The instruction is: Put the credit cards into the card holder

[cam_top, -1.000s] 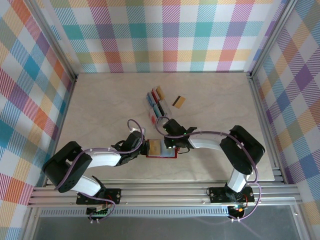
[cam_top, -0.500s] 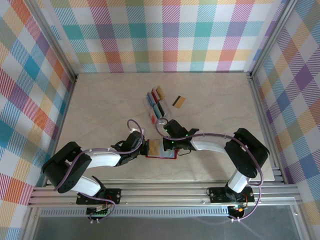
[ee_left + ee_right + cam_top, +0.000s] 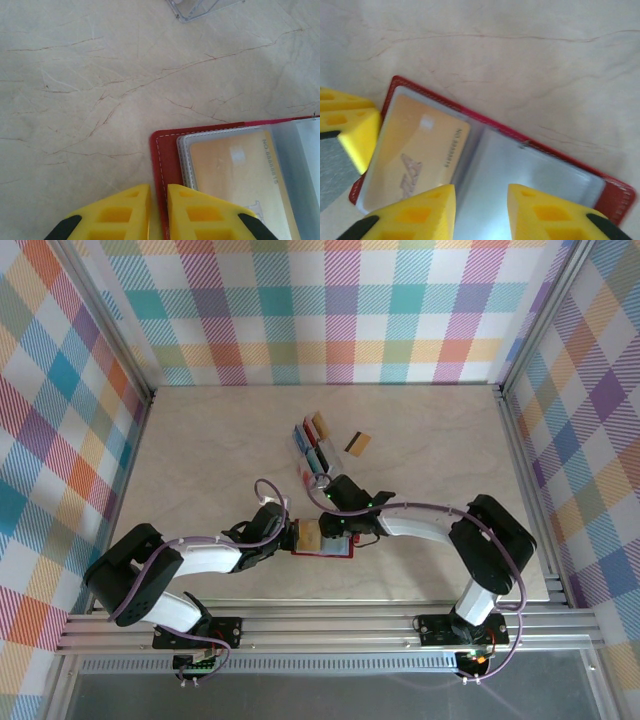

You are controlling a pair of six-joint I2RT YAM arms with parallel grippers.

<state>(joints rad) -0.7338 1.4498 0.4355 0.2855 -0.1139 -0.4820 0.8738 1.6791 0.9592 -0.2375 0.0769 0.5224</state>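
Left wrist view: the left gripper (image 3: 159, 192) clamps the edge of the card holder (image 3: 165, 165), likely pinning it open on the counter (image 3: 100, 75), while the right gripper (image 3: 481, 192) hangs released above the gold card (image 3: 415, 145) tucked inside.

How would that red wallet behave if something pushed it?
Probably floppy: the wallet lies open and flat, with soft-looking clear pockets. Likely light, sliding easily on the smooth table. Being flat, it shouldn't roll or tip.

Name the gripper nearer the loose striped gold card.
Right. The right gripper hovers over the card holder, nearside of the striped card; the left gripper is at the holder's left edge, farther.
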